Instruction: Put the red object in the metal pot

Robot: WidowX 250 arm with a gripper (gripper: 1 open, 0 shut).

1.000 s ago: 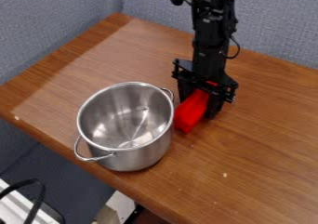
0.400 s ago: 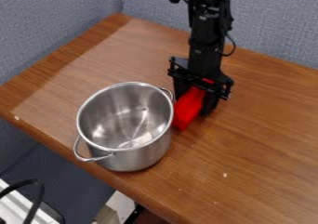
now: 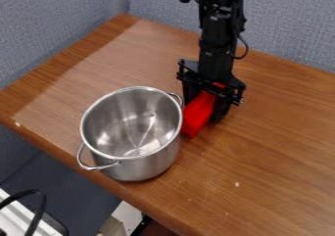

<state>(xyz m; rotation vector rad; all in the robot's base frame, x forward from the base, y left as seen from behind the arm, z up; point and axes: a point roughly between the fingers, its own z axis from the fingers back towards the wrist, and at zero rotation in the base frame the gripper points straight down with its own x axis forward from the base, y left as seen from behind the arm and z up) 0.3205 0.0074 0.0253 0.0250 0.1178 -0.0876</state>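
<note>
Because our black robot gripper (image 3: 213, 87) is closed on the red rectangular block (image 3: 198, 114) right beside the round shiny steel pot (image 3: 131, 132), lifting too low could knock its rim.

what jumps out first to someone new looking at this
The shiny metal pot, standing lidless near the table's left edge, draws the eye first. Next comes the bright red block just right of it, partly hidden by the black robot arm reaching down from the top.
</note>
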